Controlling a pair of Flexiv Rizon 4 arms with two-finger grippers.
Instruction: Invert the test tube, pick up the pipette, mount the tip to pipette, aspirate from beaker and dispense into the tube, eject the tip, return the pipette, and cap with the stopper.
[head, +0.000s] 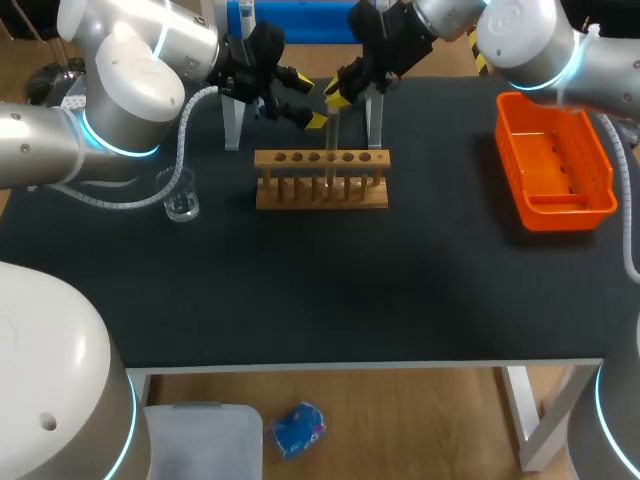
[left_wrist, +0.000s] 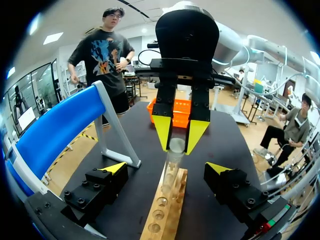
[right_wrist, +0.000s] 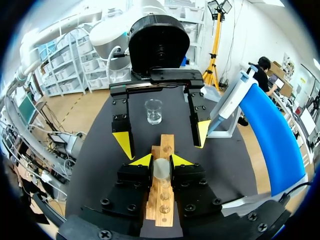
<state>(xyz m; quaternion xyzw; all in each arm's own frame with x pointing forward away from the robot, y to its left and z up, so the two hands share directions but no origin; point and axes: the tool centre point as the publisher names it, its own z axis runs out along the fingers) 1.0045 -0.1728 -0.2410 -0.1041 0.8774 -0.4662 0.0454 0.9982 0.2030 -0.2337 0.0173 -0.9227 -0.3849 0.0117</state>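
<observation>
A clear test tube (head: 330, 140) stands upright over the wooden rack (head: 320, 190), its lower end at one of the rack's holes. My right gripper (head: 336, 97) is shut on the tube's upper part. In the right wrist view the tube (right_wrist: 161, 169) sits pinched between that gripper's (right_wrist: 161, 161) yellow tips. My left gripper (head: 304, 102) hangs open just to the left of the tube, facing the right one. In the left wrist view its wide-spread tips (left_wrist: 167, 170) flank the tube (left_wrist: 172, 160) without touching it. The glass beaker (head: 180, 200) stands at the left, also seen as beaker (right_wrist: 153, 111).
A blue pipette stand (left_wrist: 55, 130) rises behind the rack, with a pale pipette (right_wrist: 227, 107) resting on it. An orange tray (head: 553, 160) lies at the right side of the black table (head: 320, 290). The rack (right_wrist: 162, 195) has several holes in a row.
</observation>
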